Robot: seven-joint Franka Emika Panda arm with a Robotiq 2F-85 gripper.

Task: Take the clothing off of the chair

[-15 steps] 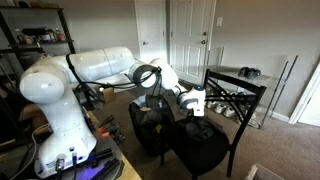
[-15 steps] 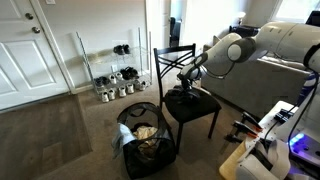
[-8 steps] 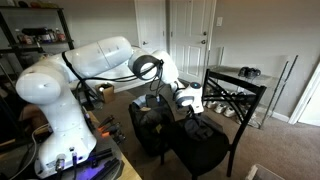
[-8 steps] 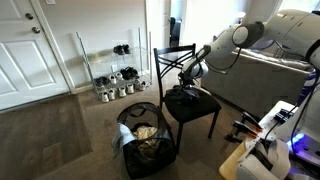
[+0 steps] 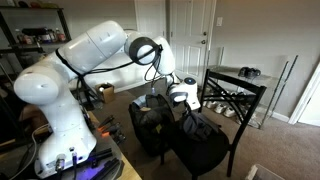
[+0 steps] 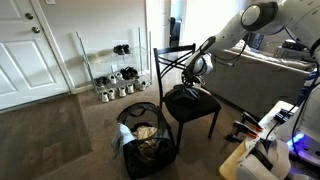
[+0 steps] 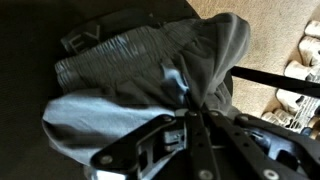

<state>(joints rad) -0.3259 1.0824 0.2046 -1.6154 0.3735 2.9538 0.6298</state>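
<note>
A dark grey garment (image 7: 150,60) with a ribbed waistband hangs pinched between my gripper's (image 7: 190,108) shut fingers in the wrist view. In both exterior views the gripper (image 5: 186,104) (image 6: 196,78) is raised above the seat of the black chair (image 5: 205,148) (image 6: 190,108), with the clothing (image 5: 197,124) (image 6: 190,92) draped down from it, its lower end still resting on the seat.
A black mesh hamper (image 6: 145,140) with clothes stands on the carpet beside the chair (image 5: 150,125). A shoe rack (image 6: 115,75) with shoes is by the white doors. A sofa (image 6: 265,80) lies behind the chair. Electronics sit on the desk edge (image 5: 85,165).
My gripper has risen from the chair seat, pulling the dark garment up with it; the arm's elbow has lifted higher.
</note>
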